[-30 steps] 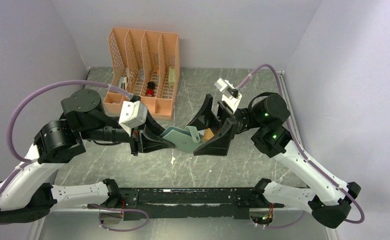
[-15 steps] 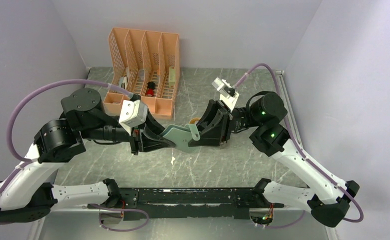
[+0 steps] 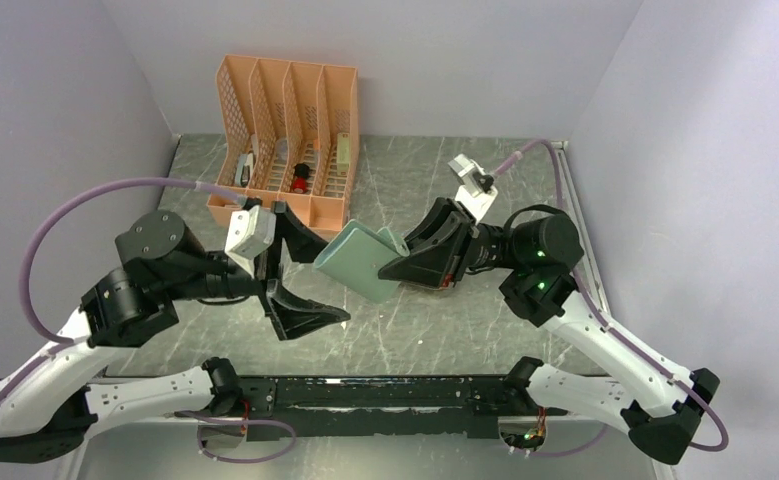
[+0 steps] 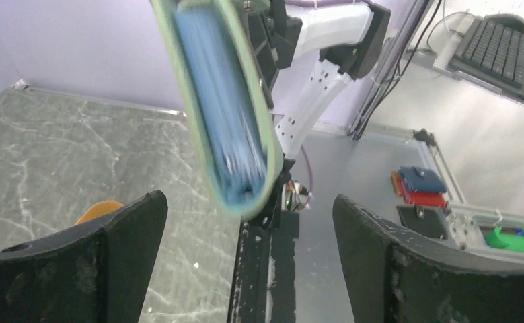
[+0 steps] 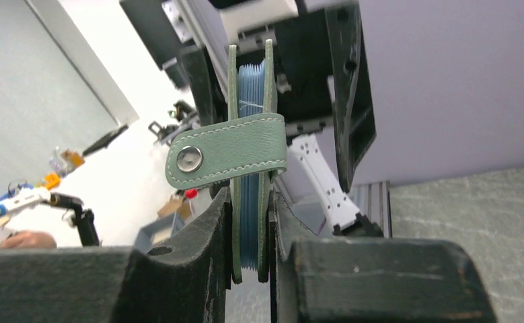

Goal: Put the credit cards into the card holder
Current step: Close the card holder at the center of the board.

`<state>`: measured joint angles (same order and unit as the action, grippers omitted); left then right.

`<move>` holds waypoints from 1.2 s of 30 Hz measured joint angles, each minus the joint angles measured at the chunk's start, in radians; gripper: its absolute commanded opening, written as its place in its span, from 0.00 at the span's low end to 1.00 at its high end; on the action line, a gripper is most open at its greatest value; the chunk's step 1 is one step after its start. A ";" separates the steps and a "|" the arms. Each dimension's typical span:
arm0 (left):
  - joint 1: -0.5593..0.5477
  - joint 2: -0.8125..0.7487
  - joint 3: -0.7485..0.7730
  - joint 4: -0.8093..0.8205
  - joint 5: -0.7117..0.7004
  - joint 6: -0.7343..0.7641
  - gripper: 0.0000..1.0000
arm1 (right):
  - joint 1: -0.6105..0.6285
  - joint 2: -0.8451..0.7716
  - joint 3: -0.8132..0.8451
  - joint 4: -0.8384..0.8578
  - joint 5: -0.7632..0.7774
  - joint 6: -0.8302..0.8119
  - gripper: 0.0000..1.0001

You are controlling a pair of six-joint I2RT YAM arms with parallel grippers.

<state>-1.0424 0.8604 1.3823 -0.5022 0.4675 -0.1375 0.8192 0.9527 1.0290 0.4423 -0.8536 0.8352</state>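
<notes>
The left gripper (image 3: 333, 287) had let go of the card holder (image 3: 360, 262) and stood wide open; the right gripper (image 3: 397, 262) alone clamped it. One holder, one peach organizer (image 3: 285, 100).

Both arms wear glossy white plastic link shells (image 3: 155, 385) joined by matte black cylindrical joint housings (image 3: 125, 295). A mauve braided cable (image 3: 155, 181) arcs off each arm. Small green indicator lights (image 3: 538, 256) glow on the right arm. Each wrist carries black wedge-shaped fingers (image 3: 305, 318) and a boxy white camera block (image 3: 248, 232).

Grey marbled tabletop (image 3: 405, 170), plain lilac walls (image 3: 465, 60), black keyboard (image 4: 498, 44) in room beyond
</notes>
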 measured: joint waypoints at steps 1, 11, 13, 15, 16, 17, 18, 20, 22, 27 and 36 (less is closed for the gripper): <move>0.000 -0.025 -0.044 0.045 -0.007 -0.024 0.96 | 0.000 -0.009 -0.015 0.037 0.030 0.023 0.00; 0.000 -0.149 -0.383 0.540 -0.150 -0.302 0.95 | 0.003 -0.028 -0.121 0.270 0.266 0.161 0.00; 0.000 -0.142 -0.422 0.639 -0.173 -0.368 0.92 | 0.009 -0.032 -0.135 0.272 0.315 0.163 0.00; 0.000 -0.126 -0.441 0.711 -0.195 -0.425 0.88 | 0.020 -0.039 -0.140 0.272 0.361 0.162 0.00; 0.000 -0.115 -0.445 0.743 -0.206 -0.451 0.86 | 0.027 -0.041 -0.140 0.272 0.385 0.158 0.00; 0.000 -0.105 -0.445 0.773 -0.219 -0.476 0.83 | 0.035 -0.045 -0.140 0.272 0.407 0.154 0.00; 0.000 -0.092 -0.445 0.804 -0.230 -0.497 0.81 | 0.040 -0.048 -0.140 0.271 0.422 0.151 0.00; 0.000 -0.069 -0.445 0.846 -0.248 -0.530 0.74 | 0.051 -0.057 -0.140 0.271 0.459 0.141 0.00; 0.000 -0.048 -0.445 0.874 -0.267 -0.555 0.68 | 0.061 -0.060 -0.140 0.270 0.486 0.130 0.00; 0.000 -0.022 -0.445 0.896 -0.317 -0.587 0.60 | 0.084 -0.060 -0.140 0.253 0.541 0.103 0.00; 0.000 0.007 -0.414 0.944 -0.337 -0.612 0.36 | 0.115 -0.057 -0.143 0.222 0.585 0.064 0.00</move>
<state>-1.0424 0.8673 0.9680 0.4419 0.1303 -0.7498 0.9340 0.8955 0.8860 0.6640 -0.2687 0.8993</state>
